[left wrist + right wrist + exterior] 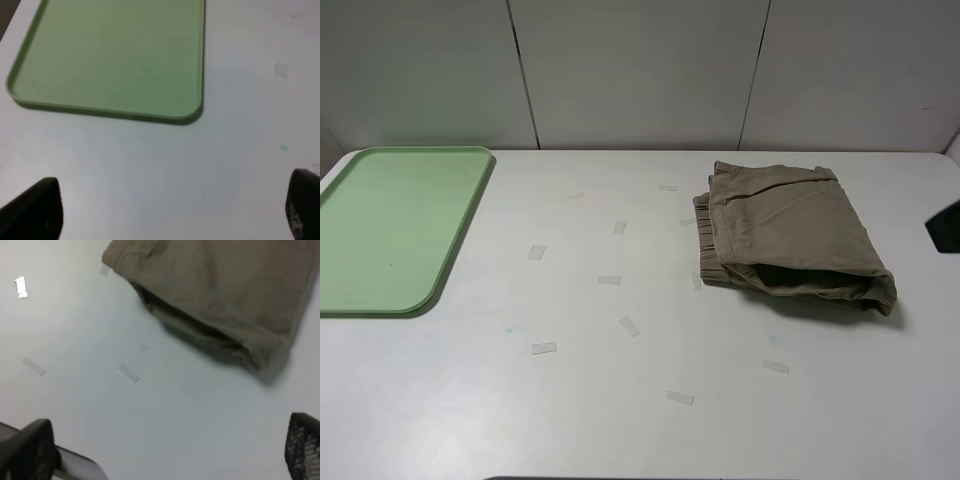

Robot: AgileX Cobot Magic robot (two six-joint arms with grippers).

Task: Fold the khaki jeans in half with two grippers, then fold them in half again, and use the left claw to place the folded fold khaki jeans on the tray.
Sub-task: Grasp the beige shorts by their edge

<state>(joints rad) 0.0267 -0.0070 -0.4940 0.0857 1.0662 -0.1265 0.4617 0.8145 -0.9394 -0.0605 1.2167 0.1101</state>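
Tape strips (680, 398) dot the wide table (620, 440) between left-edge tray (390, 225) and khaki jeans (790, 230).

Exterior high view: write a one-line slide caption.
Folded tan-khaki cotton shorts lie on the white table, apart from the pale mint-green rectangular plastic tray at the left edge.

The shorts (790, 235) are soft, matt woven cloth with a puckered waistband, and the tray (390, 225) is smooth pale plastic with a faint sheen. The tabletop (620, 400) is smooth, white and softly matt, dotted with thin translucent strips of tape (609, 280). The left jaws look dull black and scuffed; the right jaws show a fine mesh-like pad (302, 447).
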